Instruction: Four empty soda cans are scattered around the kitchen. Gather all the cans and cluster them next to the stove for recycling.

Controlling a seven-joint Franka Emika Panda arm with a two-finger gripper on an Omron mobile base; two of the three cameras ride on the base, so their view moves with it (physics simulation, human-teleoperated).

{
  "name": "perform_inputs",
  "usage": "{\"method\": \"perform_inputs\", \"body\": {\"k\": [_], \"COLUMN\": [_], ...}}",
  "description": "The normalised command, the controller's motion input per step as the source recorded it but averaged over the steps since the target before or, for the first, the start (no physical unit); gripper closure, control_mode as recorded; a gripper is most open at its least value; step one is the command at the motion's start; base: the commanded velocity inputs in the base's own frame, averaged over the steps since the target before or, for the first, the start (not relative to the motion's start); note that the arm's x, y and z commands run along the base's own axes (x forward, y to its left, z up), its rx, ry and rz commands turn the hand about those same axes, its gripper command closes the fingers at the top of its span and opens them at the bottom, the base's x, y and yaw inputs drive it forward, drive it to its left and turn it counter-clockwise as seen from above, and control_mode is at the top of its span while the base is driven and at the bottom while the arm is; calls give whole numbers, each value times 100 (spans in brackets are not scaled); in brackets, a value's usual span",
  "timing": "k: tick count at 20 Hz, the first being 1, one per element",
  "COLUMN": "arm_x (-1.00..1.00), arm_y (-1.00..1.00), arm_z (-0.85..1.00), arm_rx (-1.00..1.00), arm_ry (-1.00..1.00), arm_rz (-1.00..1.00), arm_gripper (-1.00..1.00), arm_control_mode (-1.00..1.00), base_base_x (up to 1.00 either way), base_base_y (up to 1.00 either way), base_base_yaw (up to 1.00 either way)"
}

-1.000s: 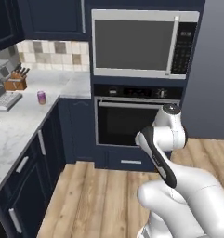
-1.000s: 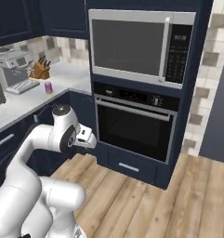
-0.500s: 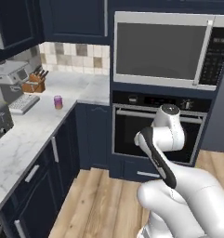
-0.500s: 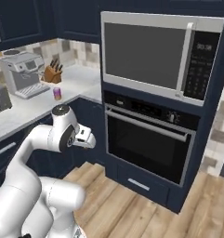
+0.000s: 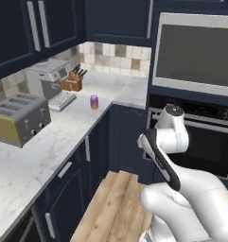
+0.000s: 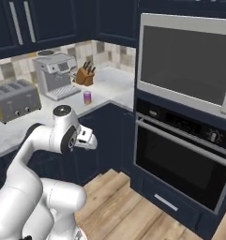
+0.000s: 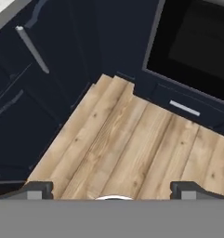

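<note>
- My pincer (image 7: 111, 191) is hanging over bare wood floor (image 7: 127, 144), its fingertips (image 7: 36, 189) standing wide apart and holding nothing.
- Open floor is running between the navy base cabinets (image 7: 25, 102) on one side and the wall oven (image 6: 180, 161) with its drawer on the other; I am seeing nothing lying on the planks.
- One soda can (image 5: 94, 101), purple-pink, is standing upright on the white marble counter (image 5: 49, 142) near the inner corner, close to the counter's front edge and well apart from me.
- Also sitting on that counter: one toaster (image 5: 20, 119), one coffee machine (image 5: 51, 78) and one knife block (image 5: 74, 82) with dark handles sticking out of it.
- One microwave (image 6: 184, 63) is sitting above the oven.
</note>
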Motion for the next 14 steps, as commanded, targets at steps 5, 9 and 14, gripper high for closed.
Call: {"method": "perform_inputs", "body": {"k": [5, 9, 14], "arm_x": [0, 0, 0], "arm_y": [0, 0, 0], "arm_z": [0, 0, 0], "arm_rx": [0, 0, 0], "arm_ry": [0, 0, 0], "arm_rz": [0, 0, 0], "arm_gripper": [-100, -100, -100], "arm_control_mode": [100, 100, 100], "base_base_x": [75, 73, 58], "base_base_y": [20, 21, 33], "base_base_yaw": [9, 12, 14]}}
